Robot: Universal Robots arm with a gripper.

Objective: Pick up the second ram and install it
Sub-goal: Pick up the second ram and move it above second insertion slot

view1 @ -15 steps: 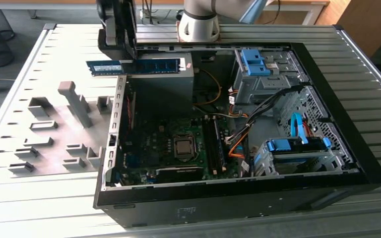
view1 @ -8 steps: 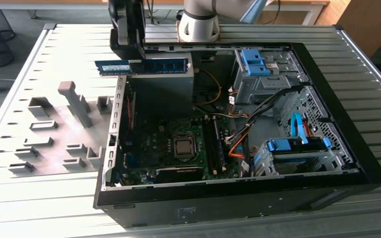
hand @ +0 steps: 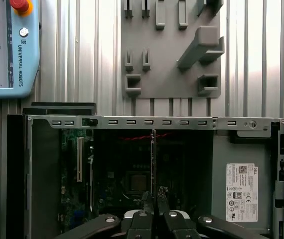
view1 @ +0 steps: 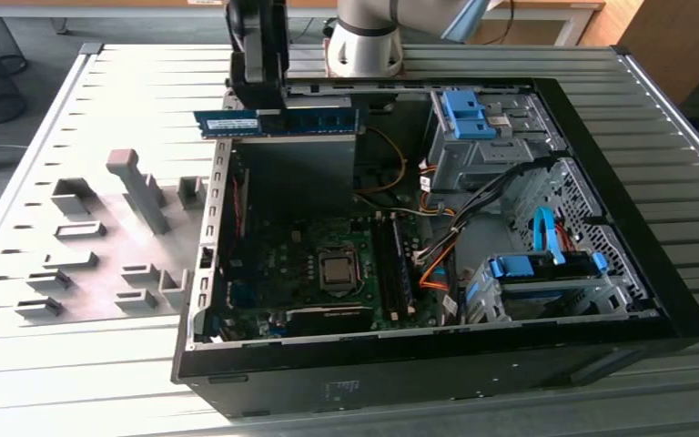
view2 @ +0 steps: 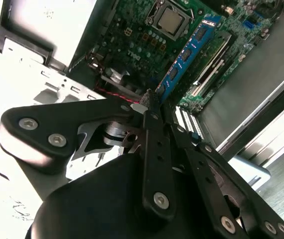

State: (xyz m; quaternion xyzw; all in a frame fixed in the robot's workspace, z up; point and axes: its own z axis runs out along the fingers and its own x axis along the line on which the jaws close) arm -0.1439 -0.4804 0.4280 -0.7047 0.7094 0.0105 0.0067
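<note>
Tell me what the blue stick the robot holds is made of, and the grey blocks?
The second ram looks like a stiff blue circuit board, slightly glossy, carrying matte black chips, probably plastic-cased. The grey fixture blocks look like matte plastic: even dull grey, no shine. Both are guesses from looks.

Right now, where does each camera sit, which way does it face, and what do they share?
Exterior view: off the arm, looking down on the open black computer case; the gripper holds the long blue-green memory stick above it.
Second wrist view: wrist-mounted, looking along the gripper to the memory stick and green motherboard.
First wrist view: wrist-mounted, looking down past the gripper into the case.
All share gripper and case.
</note>
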